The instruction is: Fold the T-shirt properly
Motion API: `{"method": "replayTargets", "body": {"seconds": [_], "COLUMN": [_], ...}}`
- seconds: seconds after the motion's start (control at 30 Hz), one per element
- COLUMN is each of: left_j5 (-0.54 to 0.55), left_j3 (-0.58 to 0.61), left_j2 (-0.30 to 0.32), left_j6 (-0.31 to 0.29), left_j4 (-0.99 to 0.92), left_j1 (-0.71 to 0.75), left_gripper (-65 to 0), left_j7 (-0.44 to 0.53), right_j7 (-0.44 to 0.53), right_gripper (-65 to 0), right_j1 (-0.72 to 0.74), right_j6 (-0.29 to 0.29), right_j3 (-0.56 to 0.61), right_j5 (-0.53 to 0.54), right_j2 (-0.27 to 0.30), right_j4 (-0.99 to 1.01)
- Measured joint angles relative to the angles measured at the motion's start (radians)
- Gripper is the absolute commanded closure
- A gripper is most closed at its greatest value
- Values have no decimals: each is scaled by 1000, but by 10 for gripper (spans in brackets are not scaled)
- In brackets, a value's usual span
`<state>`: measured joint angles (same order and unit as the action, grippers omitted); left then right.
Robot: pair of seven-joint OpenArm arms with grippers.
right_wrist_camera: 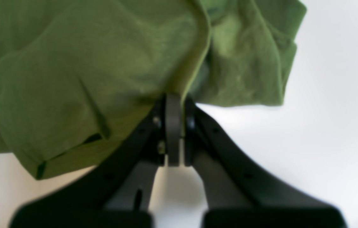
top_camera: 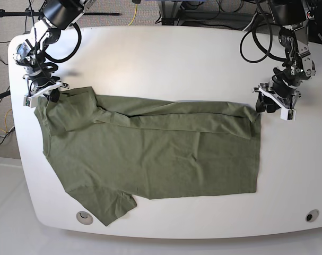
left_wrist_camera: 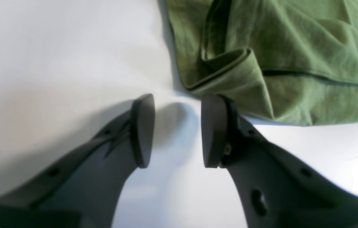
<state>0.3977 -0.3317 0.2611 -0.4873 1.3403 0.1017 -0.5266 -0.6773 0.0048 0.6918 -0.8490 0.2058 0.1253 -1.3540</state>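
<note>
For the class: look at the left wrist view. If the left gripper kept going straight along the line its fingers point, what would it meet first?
Probably the folded corner of the olive-green cotton T-shirt, lying just beyond the open left gripper and slightly to one side. Only bare white table shows between the fingertips; depth is unclear.

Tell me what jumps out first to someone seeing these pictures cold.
The olive-green T-shirt dominates, spread across most of the white table, with its upper edge folded over in a long strip. At the shirt's end on the base view's left, the right gripper is clamped on the fabric. At the other end, the left gripper stands open just off the shirt's corner, holding nothing.
</note>
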Motion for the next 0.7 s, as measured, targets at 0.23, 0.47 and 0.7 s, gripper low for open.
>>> {"method": "replayTargets", "body": {"seconds": [0.23, 0.47, 0.7], "left_j5": [0, 18, 31], "left_j3": [1, 6, 6], "left_j2": [0, 0, 0], "left_j6": [0, -30, -37], "left_j4": [3, -6, -10], "left_j1": [-3, 5, 6], "left_gripper": [-233, -444, -432], "left_j7": [-3, 44, 45], "right_j7": [0, 3, 4], "right_gripper": [0, 0, 0], "right_j1": [0, -3, -3], "right_j6": [0, 0, 0], "right_j3": [3, -8, -8], "right_j5": [0, 0, 1], "right_j2": [0, -4, -4], "right_j4": [0, -1, -1]}}
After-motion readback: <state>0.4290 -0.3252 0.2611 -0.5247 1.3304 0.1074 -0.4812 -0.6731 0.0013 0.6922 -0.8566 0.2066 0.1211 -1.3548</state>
